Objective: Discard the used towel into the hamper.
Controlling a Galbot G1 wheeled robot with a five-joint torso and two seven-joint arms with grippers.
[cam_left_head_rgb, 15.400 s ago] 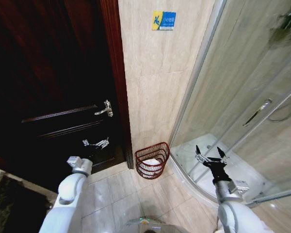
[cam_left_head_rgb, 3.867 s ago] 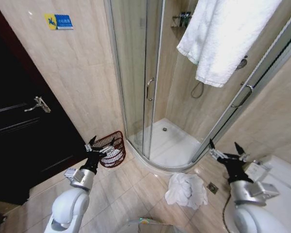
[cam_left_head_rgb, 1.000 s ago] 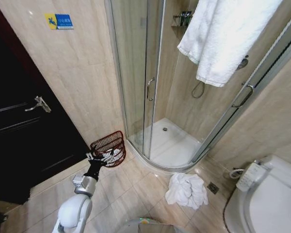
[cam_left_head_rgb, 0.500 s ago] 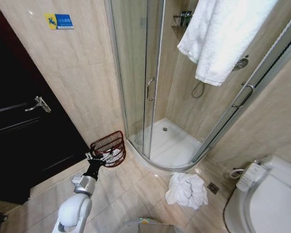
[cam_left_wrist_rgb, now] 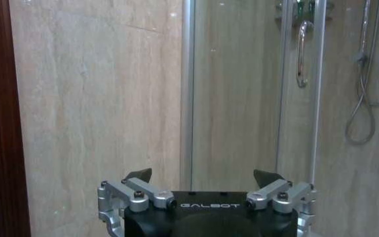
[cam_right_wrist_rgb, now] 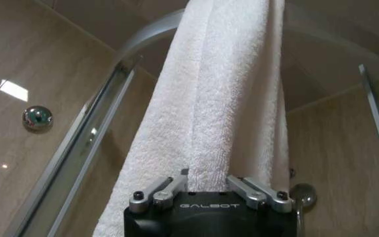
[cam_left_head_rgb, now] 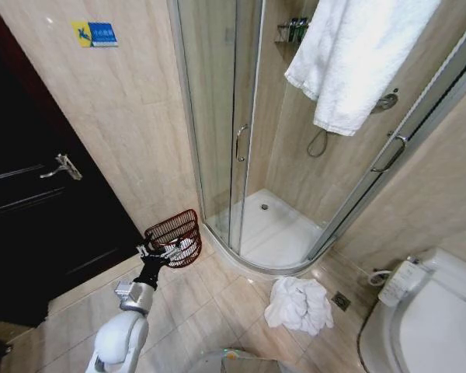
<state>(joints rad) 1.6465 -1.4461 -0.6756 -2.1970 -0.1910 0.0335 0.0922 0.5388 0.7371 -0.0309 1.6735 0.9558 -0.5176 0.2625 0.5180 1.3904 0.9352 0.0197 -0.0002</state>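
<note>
White crumpled towel (cam_left_head_rgb: pixel 298 305) on floor, well apart from hamper (cam_left_head_rgb: pixel 175 236)

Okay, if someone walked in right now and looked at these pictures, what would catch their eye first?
Probably the big white towel hanging over the top of the glass shower enclosure; the right pincer is closing on it above its lower edge. Next, a crumpled white towel on the floor tiles just outside the shower tray. The reddish hamper stands in the corner between door and shower, with the open left pincer raised just in front of it.
</note>
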